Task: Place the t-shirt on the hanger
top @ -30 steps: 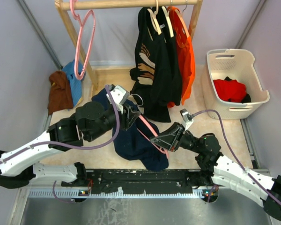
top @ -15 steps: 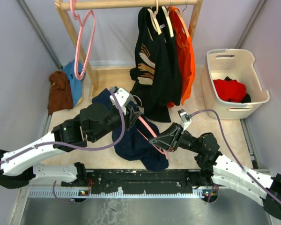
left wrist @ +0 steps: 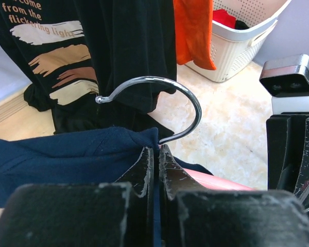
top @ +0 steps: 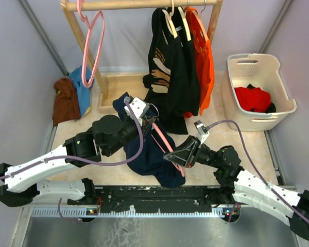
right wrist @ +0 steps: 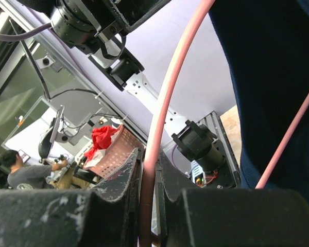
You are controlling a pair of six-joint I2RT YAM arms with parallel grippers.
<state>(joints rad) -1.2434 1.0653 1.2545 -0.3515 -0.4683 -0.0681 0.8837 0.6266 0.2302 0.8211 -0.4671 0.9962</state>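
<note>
dark navy short-sleeved t-shirt (top: 147, 160) bunched between the arms over the thin pink plastic hanger (top: 165, 141), left gripper (left wrist: 154, 151) pinching its collar, right gripper (right wrist: 148, 167) clamped on the pink bar, black tan-printed shirt (top: 170, 77) hanging just behind, white plastic laundry basket (top: 232, 105) far right

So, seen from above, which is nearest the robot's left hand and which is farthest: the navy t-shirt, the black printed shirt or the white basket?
1. Navy t-shirt: pinched in the left hand itself.
2. Black printed shirt: hanging just beyond, to the right.
3. White basket: far right, by the wall.
</note>
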